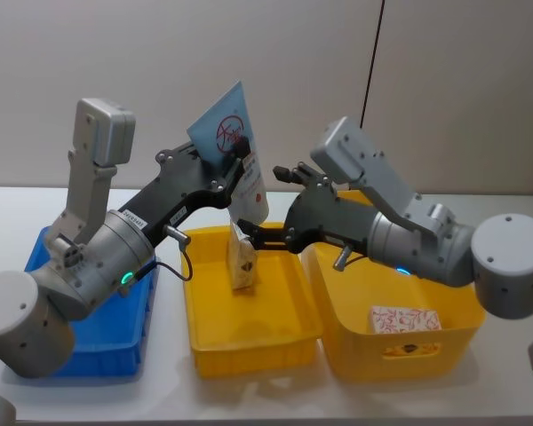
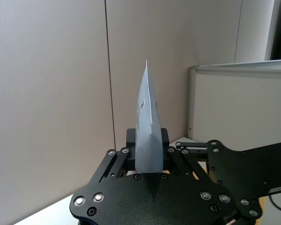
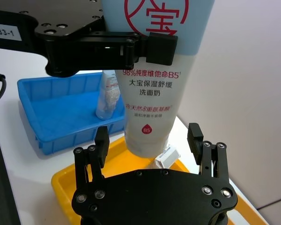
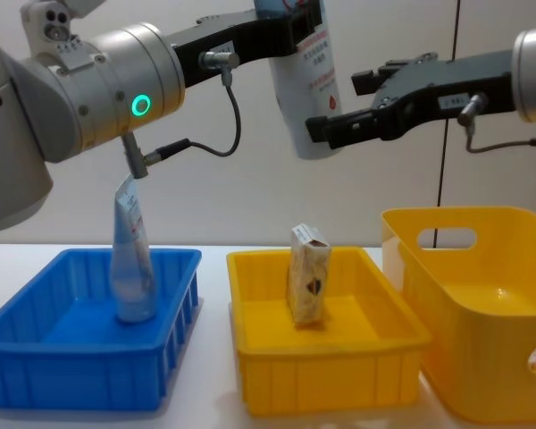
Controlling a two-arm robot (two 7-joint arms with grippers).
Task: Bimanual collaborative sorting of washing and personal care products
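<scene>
Reaching up over the shallow yellow tray (image 1: 249,328), the left end effector (image 1: 235,160) clamps a squeeze tube (image 1: 240,155) cap-down in mid-air. The right end effector (image 1: 275,204), fingers (image 3: 195,137) spread apart, extends level toward the tube's lower end, not touching it.

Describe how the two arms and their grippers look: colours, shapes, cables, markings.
Both arms are silver-grey, with round joints and boxy upper links. The left arm shows a glowing green ring light, thin black cables and a small white number label. The left gripper and right gripper are black, flat plates with silver screws and slim fingers.
</scene>
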